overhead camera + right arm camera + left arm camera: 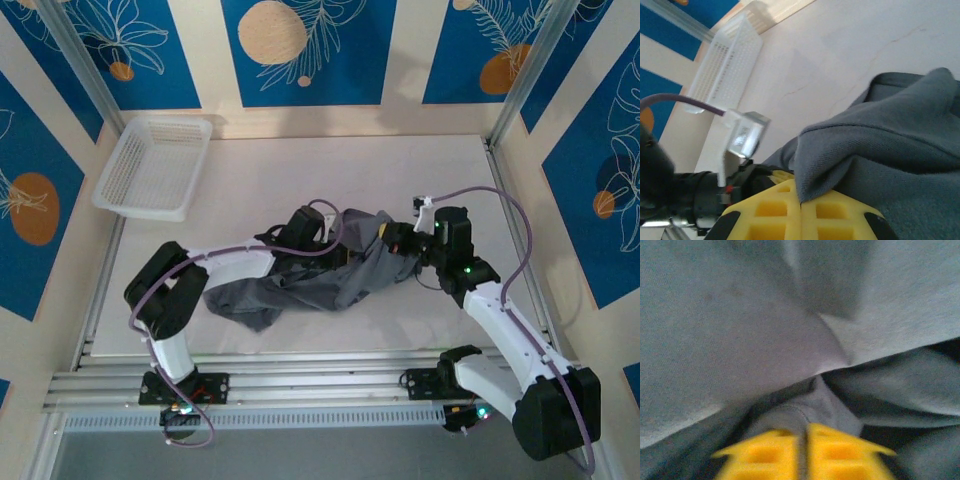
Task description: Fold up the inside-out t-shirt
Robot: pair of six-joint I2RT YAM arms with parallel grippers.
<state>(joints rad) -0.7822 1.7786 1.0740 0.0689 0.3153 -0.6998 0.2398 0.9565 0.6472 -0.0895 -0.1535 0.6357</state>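
Far left corner of table (300, 170): white mesh basket (155, 165), upright, nothing seen inside. Well apart from the cloth.

Left arm: elbow folded back at the near left, forearm reaching right toward the table's middle. Left gripper (322, 240) sits on the top edge of the t-shirt (300, 285), partly buried in the cloth. In the left wrist view the yellow fingers (770, 455) are pressed together, and a narrow ridge of grey t-shirt (740, 340) runs down into the seam between them, so they are pinched on the cloth. The rest of that view is grey fabric, slack, with dark folds at right.

Centre: t-shirt crumpled in a heap, not flat, lying on the table between the two grippers. One bunched end trails toward the near left. The upper part is lifted and darker where the grippers hold it.

Right arm: reaching in from the near right, with the right gripper (393, 240) at the heap's right end. In the right wrist view the yellow fingers (840, 220) are closed on a stitched edge of the t-shirt (890, 150), and the cloth drapes off to the right. Behind it are bare table (850, 50) and the basket (725, 65) at the far edge.
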